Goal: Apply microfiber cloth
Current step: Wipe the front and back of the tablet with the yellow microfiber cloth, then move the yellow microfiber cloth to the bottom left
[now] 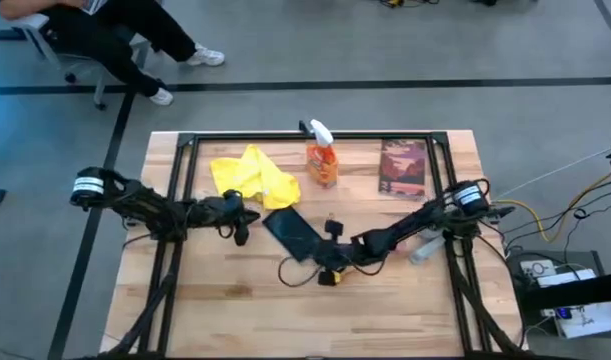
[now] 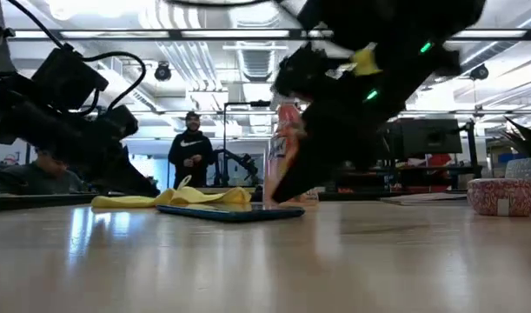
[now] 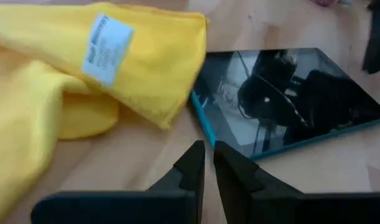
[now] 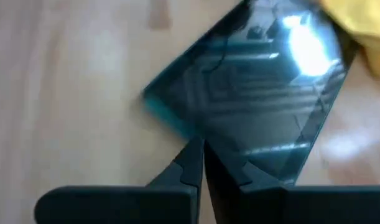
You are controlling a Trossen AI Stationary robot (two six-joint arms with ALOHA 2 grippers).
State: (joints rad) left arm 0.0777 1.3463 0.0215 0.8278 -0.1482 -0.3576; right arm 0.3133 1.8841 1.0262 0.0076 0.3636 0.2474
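Note:
The yellow microfiber cloth (image 1: 250, 175) lies crumpled on the table at the far left, white label up (image 3: 106, 40). One edge of it lies against the far corner of a black tablet (image 1: 293, 233) with a teal rim, which lies flat. My left gripper (image 1: 243, 222) (image 3: 208, 152) is shut just above the bare wood between cloth and tablet. My right gripper (image 1: 328, 252) (image 4: 199, 149) is shut at the tablet's near end. My right gripper's shut fingertips (image 4: 191, 155) rest on the tablet's screen at its teal edge (image 4: 177, 130), close to a near corner. The fingers slant down from the table's right side. The tablet lies flat on the wood.
An orange spray bottle (image 1: 322, 160) stands behind the tablet, and a dark book (image 1: 403, 167) lies at the far right. A pale jar (image 2: 500, 196) stands at the right. A black frame (image 1: 315, 137) rims the table. People are in the room beyond.

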